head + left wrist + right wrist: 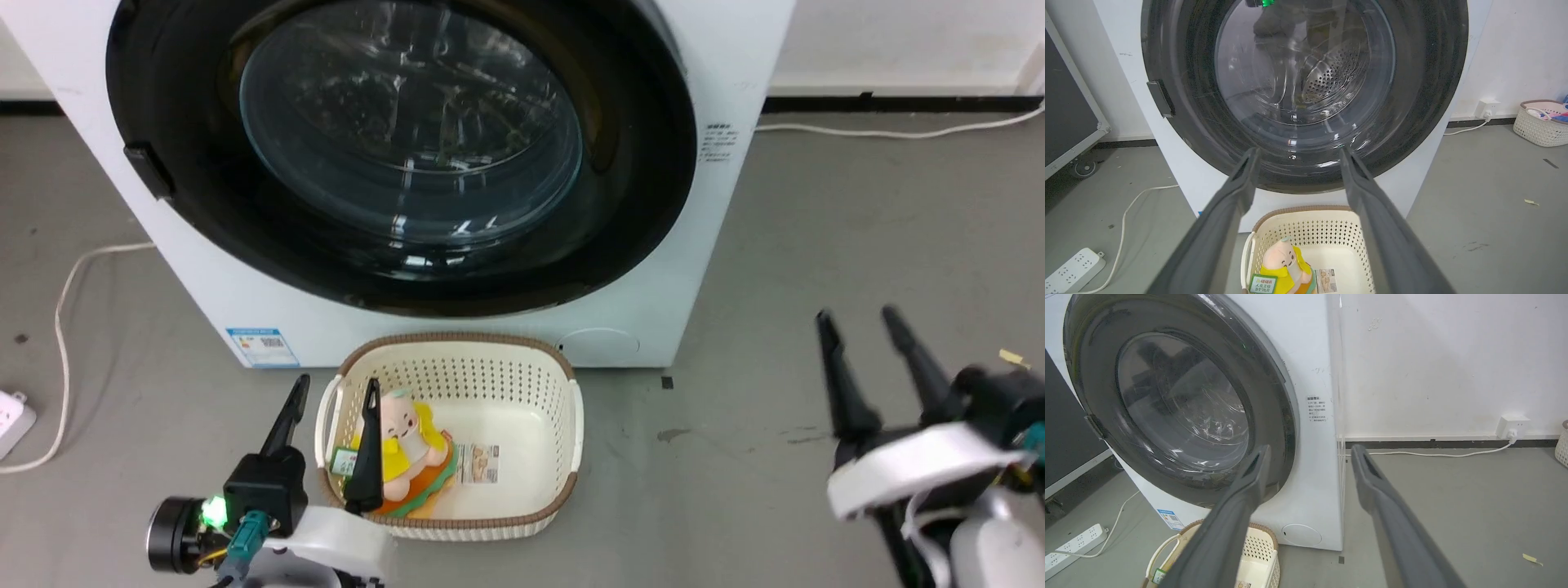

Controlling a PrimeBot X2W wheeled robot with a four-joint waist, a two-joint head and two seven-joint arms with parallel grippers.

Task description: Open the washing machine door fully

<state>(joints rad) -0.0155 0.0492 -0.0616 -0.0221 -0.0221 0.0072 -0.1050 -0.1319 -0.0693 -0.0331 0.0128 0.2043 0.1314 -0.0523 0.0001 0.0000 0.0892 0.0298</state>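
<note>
The white washing machine stands in front of me with its washing machine door lying flush against the front. The door is a glossy black ring around a clear bowl window, with a small dark handle on its left rim. My left gripper is open low at the left, over the basket and short of the door. In the left wrist view that gripper points at the door's lower rim. My right gripper is open over the floor right of the machine, and in its own view it faces the machine's right front corner.
A cream perforated basket holding a plush toy sits on the floor against the machine's base. A power strip and white cable lie at the left. Another basket stands far right by the wall; a dark wheeled panel stands left.
</note>
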